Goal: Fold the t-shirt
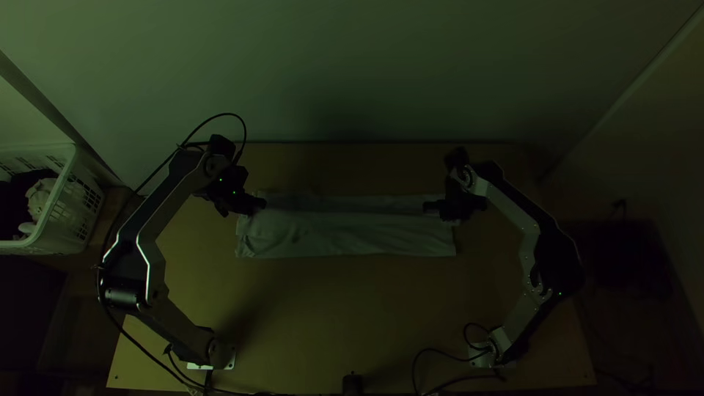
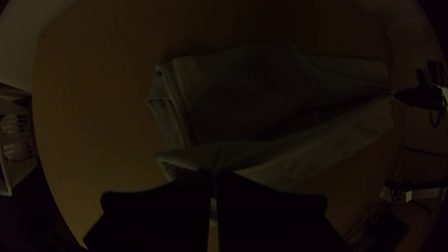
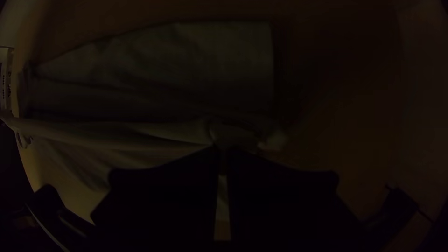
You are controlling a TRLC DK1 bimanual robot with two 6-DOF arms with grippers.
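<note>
Pinching long, pale cloth t-shirt at its top-view ten and two o'clock: flat-fingered black left gripper, matching right gripper; likely to tension fold.

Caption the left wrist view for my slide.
The left gripper pinches a raised part of the t-shirt over the wooden table, with the right gripper at the cloth's far end.

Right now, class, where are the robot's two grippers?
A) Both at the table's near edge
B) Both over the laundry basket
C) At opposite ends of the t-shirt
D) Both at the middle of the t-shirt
C: the left gripper is at one end of the t-shirt and the right gripper at the other, with the long strip of cloth stretching between them.
</note>
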